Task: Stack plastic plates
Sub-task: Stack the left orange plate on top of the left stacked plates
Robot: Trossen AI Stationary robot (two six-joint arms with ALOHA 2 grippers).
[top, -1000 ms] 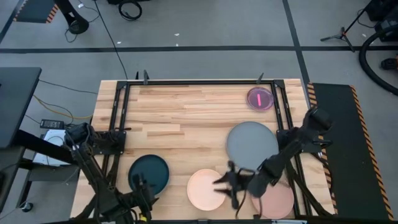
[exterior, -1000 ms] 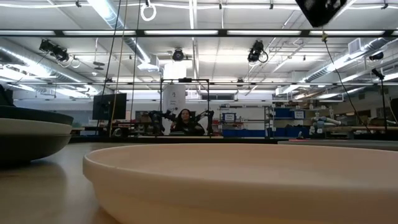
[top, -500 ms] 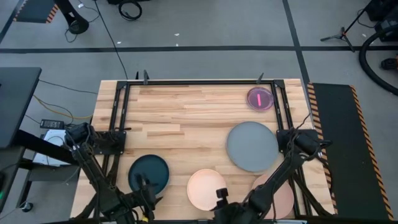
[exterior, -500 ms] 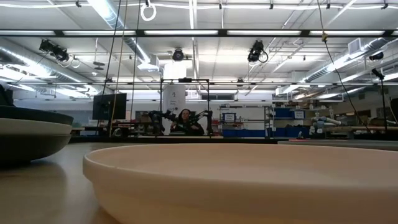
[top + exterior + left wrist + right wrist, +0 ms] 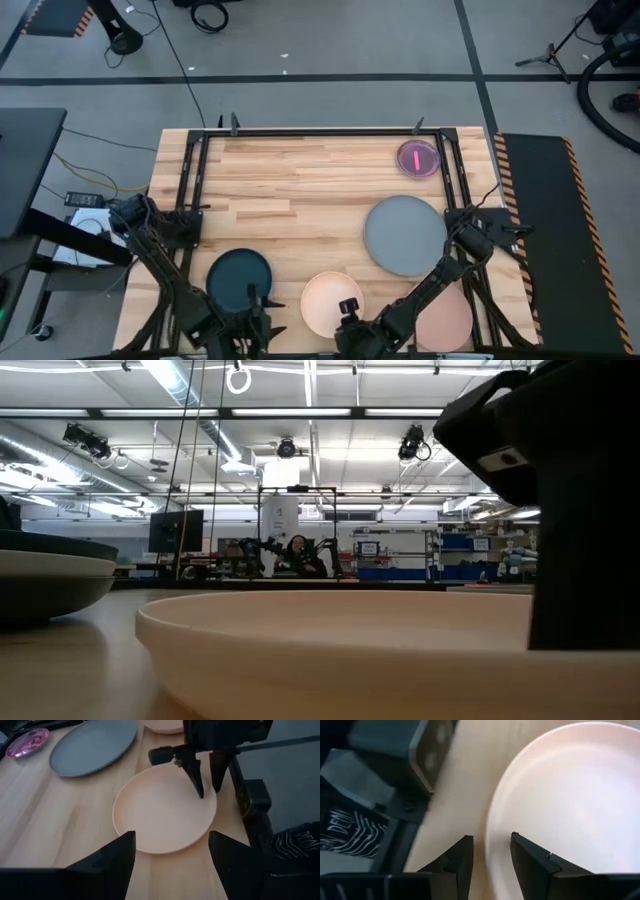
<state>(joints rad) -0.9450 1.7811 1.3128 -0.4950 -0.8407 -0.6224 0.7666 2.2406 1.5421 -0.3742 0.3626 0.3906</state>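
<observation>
The cream plate point(image 5: 333, 300) lies flat near the table's near edge. My right gripper point(image 5: 207, 790) points down over its near rim, open, with one finger inside the rim and one outside. My left gripper point(image 5: 255, 322) hovers open at the near edge between the dark teal plate point(image 5: 240, 278) and the cream plate, facing the cream one. The teal plate tops a small stack; a pale plate point(image 5: 50, 565) shows under it. The large grey plate point(image 5: 405, 235), the pink plate point(image 5: 450, 320) and the small red-pink plate point(image 5: 417, 158) lie flat on the right half. My right gripper stands astride the cream plate's near rim point(image 5: 492, 845), its fingers coming from above and slanting toward the left. Gaps show between rim and fingers; I cannot tell whether a fingertip point(image 5: 199, 790) touches the plate. The plate lies flat on the table.
A black frame point(image 5: 300, 132) runs around the wooden table top. The far left and middle of the table point(image 5: 290, 190) show bare wood. The two arms' grippers stand close together at the near edge. A person sits far off in the room behind the table.
My right gripper has swung from above the cream plate's right side toward the near edge and come down, tipping more downward, until its fingers bracket the plate's near rim. My left gripper has shifted toward the right, toward the cream plate, and rolled. No plate has moved.
</observation>
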